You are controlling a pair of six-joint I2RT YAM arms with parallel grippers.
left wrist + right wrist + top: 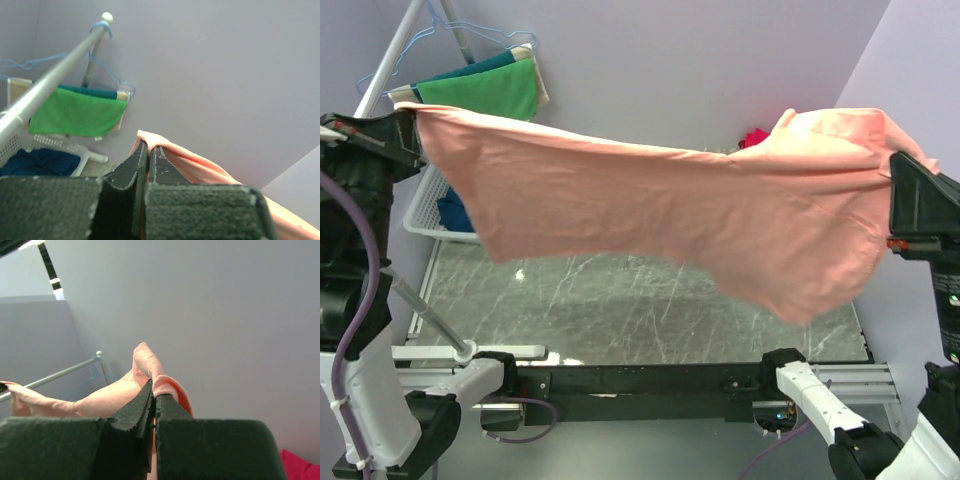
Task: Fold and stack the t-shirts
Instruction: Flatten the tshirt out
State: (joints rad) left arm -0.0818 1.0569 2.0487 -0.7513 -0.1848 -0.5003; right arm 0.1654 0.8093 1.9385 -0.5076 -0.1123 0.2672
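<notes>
The salmon-orange t-shirt (660, 205) hangs stretched in the air between my two grippers, high above the marble table (620, 310). My left gripper (412, 118) is shut on its left corner; the left wrist view shows that cloth (185, 160) pinched between the jaws of the left gripper (148, 146). My right gripper (892, 165) is shut on the right corner, with cloth (145, 362) bunched over the tips of the right gripper (153, 390). A red t-shirt (754, 137) peeks out behind the hanging shirt. A dark navy one (452, 212) lies in the white basket (425, 215).
A drying rack (390, 60) at the back left carries green (485, 92), teal and beige cloths. The white basket stands under it at the table's left edge. A black rail (640, 380) runs along the near edge between the arm bases.
</notes>
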